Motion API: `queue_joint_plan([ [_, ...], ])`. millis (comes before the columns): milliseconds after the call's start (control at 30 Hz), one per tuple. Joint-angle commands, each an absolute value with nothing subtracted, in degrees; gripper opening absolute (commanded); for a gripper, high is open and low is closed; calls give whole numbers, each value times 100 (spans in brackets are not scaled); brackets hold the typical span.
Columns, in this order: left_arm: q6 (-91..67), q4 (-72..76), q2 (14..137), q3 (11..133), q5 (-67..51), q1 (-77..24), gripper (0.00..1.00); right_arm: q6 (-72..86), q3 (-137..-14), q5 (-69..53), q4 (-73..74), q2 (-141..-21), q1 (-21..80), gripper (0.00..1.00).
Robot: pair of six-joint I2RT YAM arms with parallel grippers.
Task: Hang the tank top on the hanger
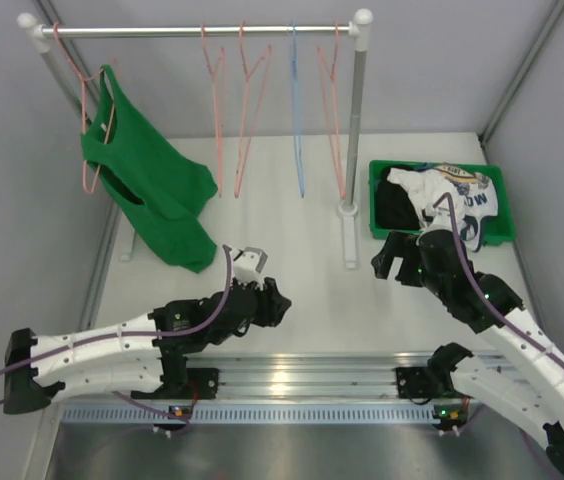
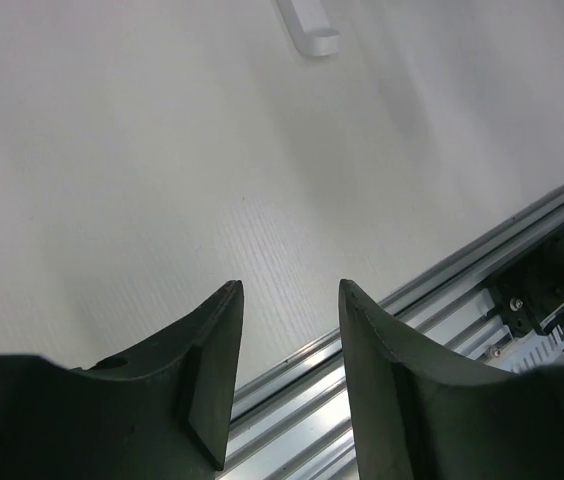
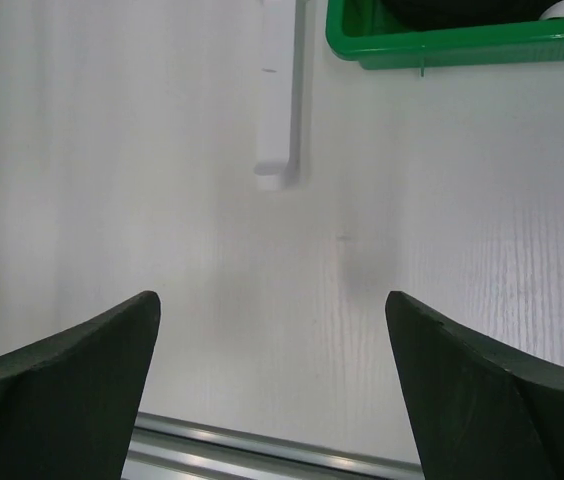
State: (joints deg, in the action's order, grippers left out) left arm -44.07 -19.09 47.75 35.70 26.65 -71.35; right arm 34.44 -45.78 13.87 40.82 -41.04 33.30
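**Top view.** The plain white tank top of thin fabric cannot be identified with certainty. The green plastic bin (image 1: 492, 238) at the right holds a heap made up of a white garment with blue lettering (image 1: 459, 200) and black cloth (image 1: 394, 208). A plain white fold (image 1: 402, 180) at the heap's left may be the top, but this cannot be confirmed. Several thin pink wire hangers (image 1: 217, 150) hang bare from the metal rail (image 1: 162, 31), next to one blue wire hanger (image 1: 297, 120). A green tank top (image 1: 147, 185) occupies a further pink hanger at the left. The left gripper (image 1: 274, 300) sits low over the white table (image 1: 292, 240). The right gripper (image 1: 390, 262) is just in front of the bin.

**Left wrist view.** The left gripper (image 2: 289, 292) has its fingers moderately apart, with nothing between them. The table lies below, with the end of the white rack foot at the top and metal rails at the lower right.

**Right wrist view.** The right gripper (image 3: 272, 300) is spread wide and holds nothing. The bin (image 3: 462, 45) is ahead of it, near the white rack foot (image 3: 280, 100).

**Status.** No step appears complete, since no garment is held and no hanger has been taken. Still to do: pick the top out of the bin, secure a pink hanger, and thread both straps over it.
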Motion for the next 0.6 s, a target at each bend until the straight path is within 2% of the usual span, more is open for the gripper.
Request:
queue_joint_plan([
  [0,-4201,-2083,4895,3920,2698,-7163,48,3542,-4886,1467,4087,-4131,3261,95],
  [167,-4131,-2066,4966,3999,2567,-7163,49,3305,-5536,1188,4070,-5033,2788,93],
  [300,-4087,-2039,5036,4017,2488,-7163,49,2953,-6107,47,3789,-5940,1034,80],
  [400,-4087,-2065,5062,4043,2365,-7154,49,2979,-6677,-237,3578,-6722,136,73],
  [567,-4139,-2101,5045,4078,2206,-7172,49,3102,-7399,-62,3480,-8117,-439,66],
])
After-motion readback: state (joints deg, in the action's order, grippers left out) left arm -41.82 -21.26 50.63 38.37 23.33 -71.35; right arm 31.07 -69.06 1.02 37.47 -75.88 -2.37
